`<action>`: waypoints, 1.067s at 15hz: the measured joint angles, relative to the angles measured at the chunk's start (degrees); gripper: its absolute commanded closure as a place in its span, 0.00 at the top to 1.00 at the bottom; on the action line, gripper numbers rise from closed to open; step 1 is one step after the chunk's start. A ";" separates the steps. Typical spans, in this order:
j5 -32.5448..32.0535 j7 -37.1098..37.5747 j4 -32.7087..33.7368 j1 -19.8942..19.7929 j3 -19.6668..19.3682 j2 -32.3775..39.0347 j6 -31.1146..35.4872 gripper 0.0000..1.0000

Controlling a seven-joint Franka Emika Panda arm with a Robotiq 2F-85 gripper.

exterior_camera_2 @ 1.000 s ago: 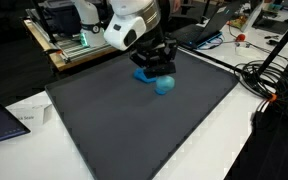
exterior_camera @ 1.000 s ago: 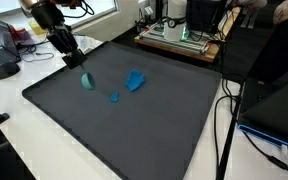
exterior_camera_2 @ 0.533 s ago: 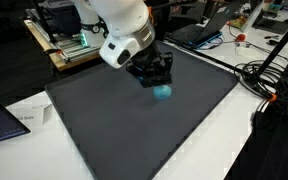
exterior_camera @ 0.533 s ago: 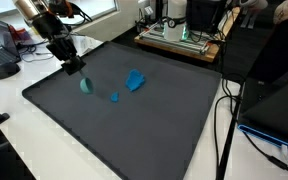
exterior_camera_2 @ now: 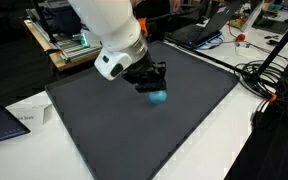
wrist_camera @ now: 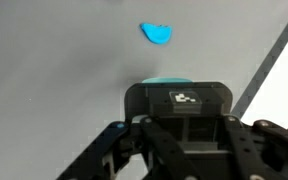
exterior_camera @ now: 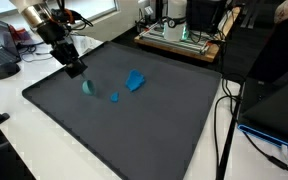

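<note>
Hand [exterior_camera: 74,68] hangs over the dark mat [exterior_camera: 134,130] on the counter [exterior_camera: 24,135]; how far open cannot be told; teal round piece [exterior_camera: 88,86] is held in the jaws; small blue piece [exterior_camera: 114,97] and larger blue piece [exterior_camera: 135,80] lie near; 3 pieces apart from each other.

The wide mat [exterior_camera: 144,130] looks matt and dark grey, a smooth rubbery sheet with no shine, while the white table [exterior_camera: 44,140] under it is smooth and faintly glossy. The arm [exterior_camera_2: 109,30] wears a glossy white plastic shell, and the gripper [exterior_camera: 74,69] is matt black, plastic or metal I can't tell. The teal cup [exterior_camera: 88,86] looks like smooth plastic; the blue lump [exterior_camera: 135,80] seems soft and crumpled, perhaps cloth.
</note>
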 measured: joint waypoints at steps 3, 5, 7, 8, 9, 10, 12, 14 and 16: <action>0.09 -1.39 -1.08 -0.48 0.00 -0.32 0.02 0.21; 0.10 -3.21 -2.44 -0.64 0.00 -0.93 0.02 0.21; 0.10 -5.55 -4.48 -0.63 0.04 -2.08 0.14 0.21; 0.10 -6.66 -5.66 -0.63 0.08 -2.84 0.37 0.21; 0.15 -7.65 -7.00 -0.62 0.10 -3.80 0.65 0.21; 0.24 -8.47 -8.36 -0.62 0.11 -4.85 0.95 0.21; 0.75 -9.85 -11.11 -0.63 0.08 -7.10 1.19 0.21; 1.76 -11.23 -13.86 -0.63 0.04 -9.43 1.27 0.21; 2.96 -12.63 -16.89 -0.63 0.03 -11.88 2.21 0.21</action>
